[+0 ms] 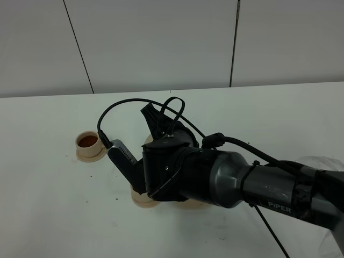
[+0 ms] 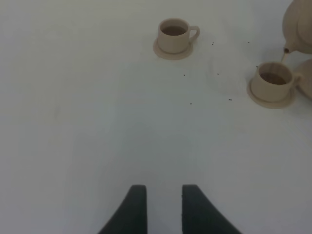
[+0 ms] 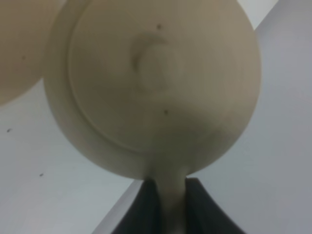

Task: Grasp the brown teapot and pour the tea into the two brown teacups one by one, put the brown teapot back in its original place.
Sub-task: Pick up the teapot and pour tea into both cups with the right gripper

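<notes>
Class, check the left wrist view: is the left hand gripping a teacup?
No, the left hand is open, with only the white table showing between its fingers.

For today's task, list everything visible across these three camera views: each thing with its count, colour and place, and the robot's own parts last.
squat round ceramic teapot: one, beige-tan, held tilted above the table, spout over one cup.
small ceramic teacups with loop handles: two, beige-tan, each on a small matching saucer; one stands apart, one sits under the spout; both hold brown liquid.
wider flat saucer: one, beige-tan, partly seen beside the second cup.
dark specks: several, scattered between the cups.
table: one, white.
wall panels: pale grey, behind the table.
left gripper: black, open, empty, over bare table.
right gripper: black, shut on the teapot's handle.
right arm: grey-black, reaching across the table.
</notes>
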